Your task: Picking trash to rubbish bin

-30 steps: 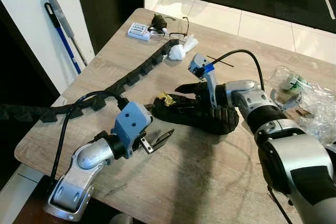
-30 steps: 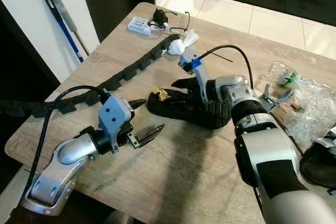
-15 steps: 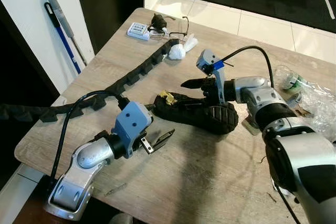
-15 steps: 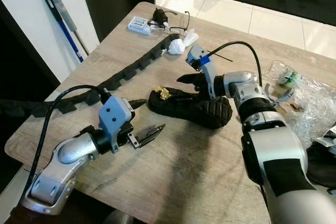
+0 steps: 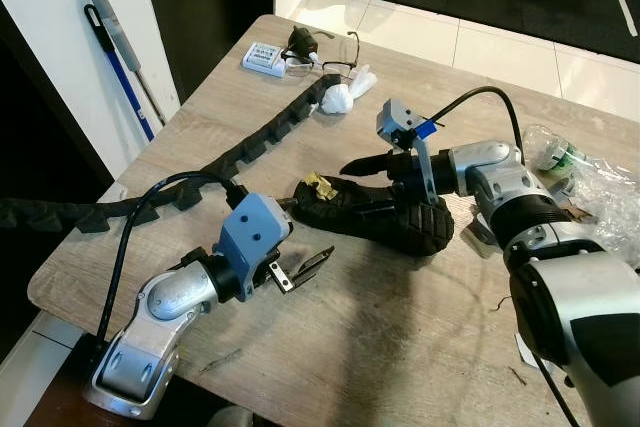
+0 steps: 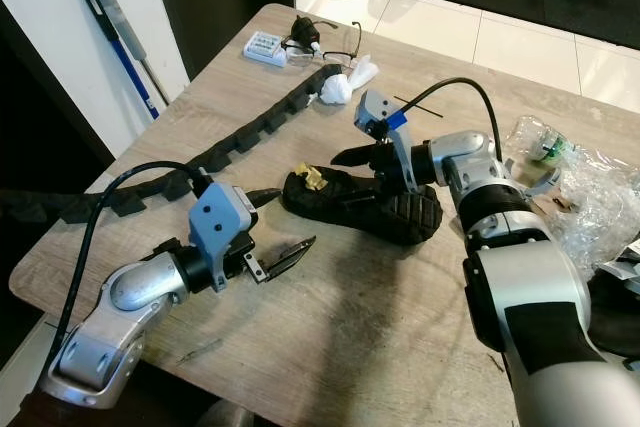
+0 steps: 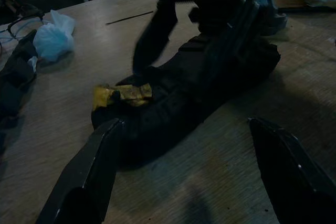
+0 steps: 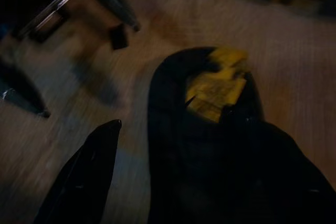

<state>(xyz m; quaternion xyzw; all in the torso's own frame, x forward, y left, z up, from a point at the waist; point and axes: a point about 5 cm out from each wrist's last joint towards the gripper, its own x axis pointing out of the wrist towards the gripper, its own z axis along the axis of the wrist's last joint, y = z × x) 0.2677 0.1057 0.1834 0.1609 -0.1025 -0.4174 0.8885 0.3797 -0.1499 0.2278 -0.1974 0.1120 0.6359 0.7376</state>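
The black shoe [image 5: 375, 212] lay on its side near the middle of the wooden table [image 5: 420, 347], long axis across the table, treaded sole end toward the robot's right, opening with yellow crumpled paper [image 5: 318, 186] toward its left. Within the last second the right gripper [image 5: 385, 169] had lifted from the shoe's upper and now hovered just above it, fingers parted, holding nothing. The pickup probably needed another try. The left gripper [image 5: 300, 272] waited nearby, open.
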